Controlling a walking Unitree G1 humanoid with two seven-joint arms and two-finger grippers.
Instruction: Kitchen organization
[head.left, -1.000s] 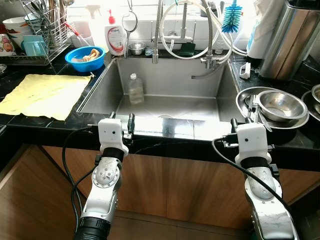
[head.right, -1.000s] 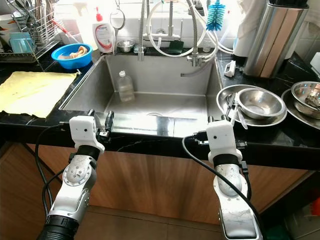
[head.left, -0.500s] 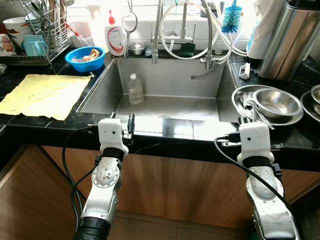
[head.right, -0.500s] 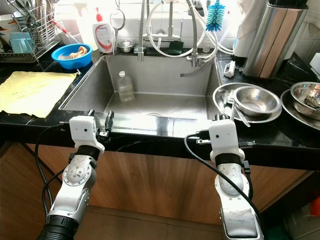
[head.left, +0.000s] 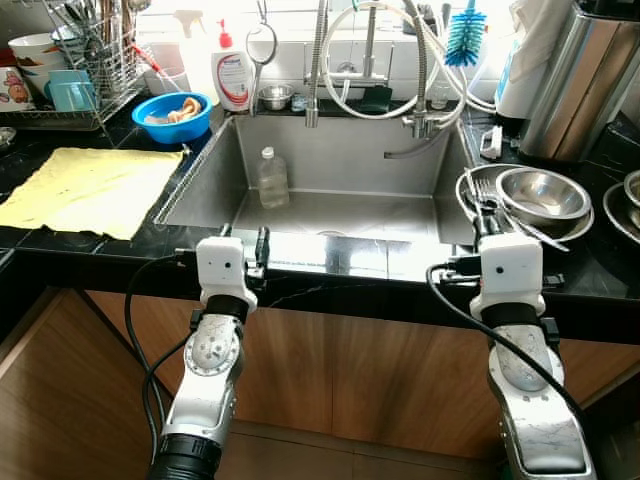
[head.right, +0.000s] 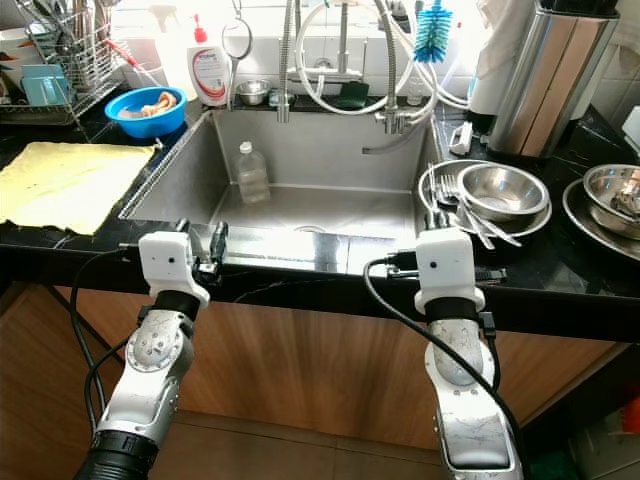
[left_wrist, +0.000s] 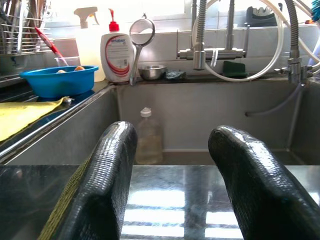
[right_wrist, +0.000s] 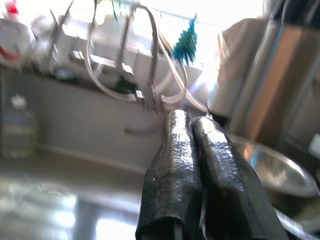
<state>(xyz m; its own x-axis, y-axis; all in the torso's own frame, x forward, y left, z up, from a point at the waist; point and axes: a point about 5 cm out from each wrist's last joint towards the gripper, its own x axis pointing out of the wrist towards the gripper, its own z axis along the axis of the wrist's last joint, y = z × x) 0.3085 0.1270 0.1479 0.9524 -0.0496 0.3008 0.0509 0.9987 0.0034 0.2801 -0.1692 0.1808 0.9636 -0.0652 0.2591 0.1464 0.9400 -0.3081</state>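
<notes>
A steel bowl (head.left: 543, 190) sits on a steel plate (head.left: 468, 190) with forks (head.left: 487, 196), on the black counter right of the sink (head.left: 340, 215). My right gripper (head.left: 480, 222) is shut, fingertips at the plate's near left rim; in the right wrist view the fingers (right_wrist: 192, 120) press together with the bowl (right_wrist: 272, 172) beside them. Whether the rim is pinched between them cannot be made out. My left gripper (head.left: 243, 238) rests open at the sink's front edge, with nothing between its fingers (left_wrist: 107, 185). A clear plastic bottle (head.left: 271, 178) stands in the sink.
A yellow cloth (head.left: 85, 190) lies on the left counter, with a blue bowl (head.left: 170, 112), soap bottle (head.left: 231, 75) and dish rack (head.left: 80, 60) behind it. Faucet hoses (head.left: 365, 60) hang over the sink. A tall steel canister (head.left: 590, 80) and another bowl (head.left: 632, 190) stand at the right.
The right gripper has pushed slightly forward, and the steel plate with its bowl and forks has slid back and to the left. The left arm has stayed still.
</notes>
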